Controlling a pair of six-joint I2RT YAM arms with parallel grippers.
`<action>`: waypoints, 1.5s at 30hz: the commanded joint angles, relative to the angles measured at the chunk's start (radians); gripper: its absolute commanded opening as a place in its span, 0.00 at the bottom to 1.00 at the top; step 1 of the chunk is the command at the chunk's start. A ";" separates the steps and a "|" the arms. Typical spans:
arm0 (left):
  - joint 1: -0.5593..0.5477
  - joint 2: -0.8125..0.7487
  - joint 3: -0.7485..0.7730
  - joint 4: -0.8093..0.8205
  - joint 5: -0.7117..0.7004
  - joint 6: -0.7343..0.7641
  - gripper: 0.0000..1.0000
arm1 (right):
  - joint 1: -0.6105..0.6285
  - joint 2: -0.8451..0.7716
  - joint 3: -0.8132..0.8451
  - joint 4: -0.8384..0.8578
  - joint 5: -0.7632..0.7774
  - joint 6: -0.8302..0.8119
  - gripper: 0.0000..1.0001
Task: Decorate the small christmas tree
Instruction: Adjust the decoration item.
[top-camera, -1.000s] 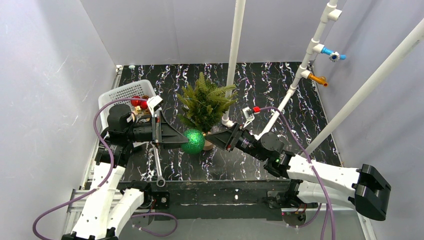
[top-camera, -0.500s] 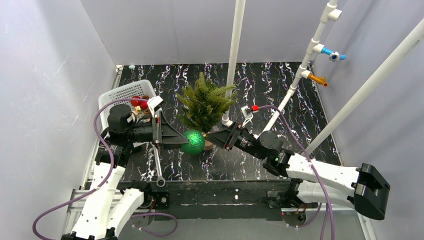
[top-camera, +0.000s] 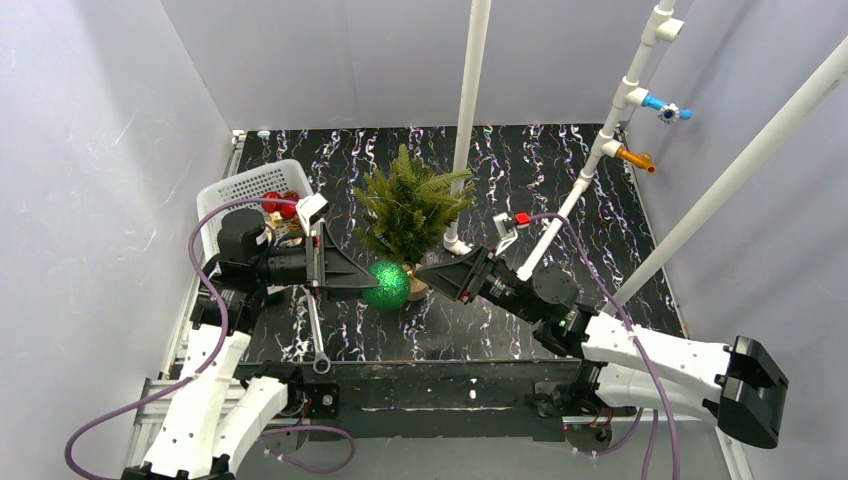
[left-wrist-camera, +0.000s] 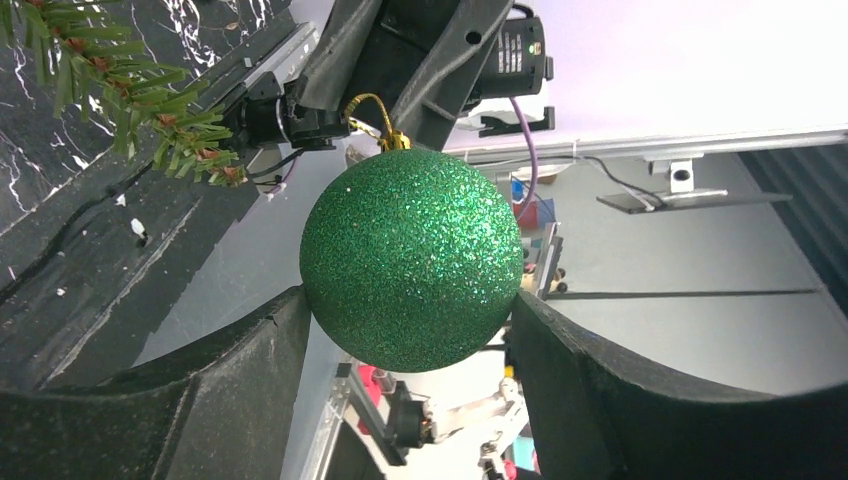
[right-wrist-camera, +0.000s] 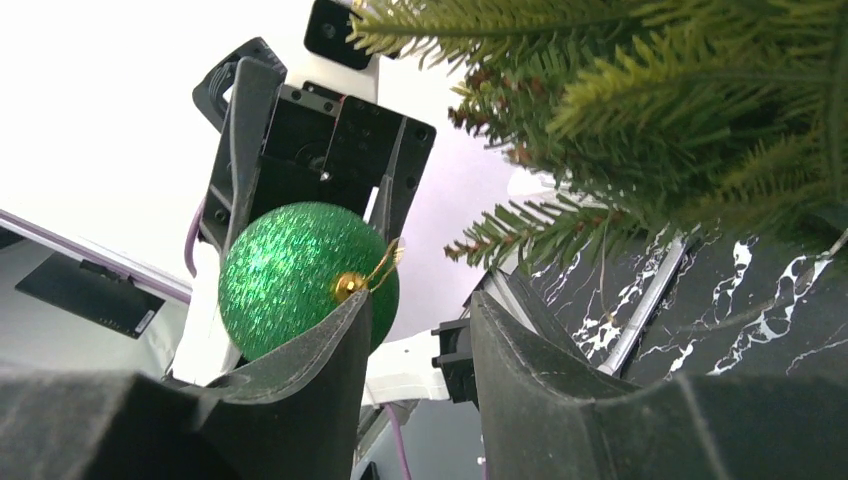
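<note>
Robot lab test cell. Plain white panel walls box in a black marbled tabletop. A white plastic pipe frame carries a blue fitting and an orange fitting. Left arm and right arm are bolted to a base rail at the near edge. Purple cables run exposed.

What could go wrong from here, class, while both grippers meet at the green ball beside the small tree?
1. The gold loop sits at the edge of the right gripper, whose fingers are open; closing may miss it.
2. The left gripper holds the round green ball only by its sides, so a nudge could pop it out.
3. The small christmas tree has branches hanging close; either arm might snag or tip it.
</note>
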 joint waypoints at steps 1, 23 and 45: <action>-0.005 0.022 0.022 0.000 -0.011 -0.081 0.37 | -0.001 -0.062 -0.048 0.071 -0.008 -0.020 0.50; -0.008 -0.084 0.064 -0.226 -0.341 -0.395 0.37 | 0.013 -0.158 0.017 -0.140 -0.081 -0.187 0.52; -0.007 -0.111 0.115 -0.021 -0.239 -0.634 0.35 | 0.016 -0.053 -0.026 0.133 0.005 0.097 0.55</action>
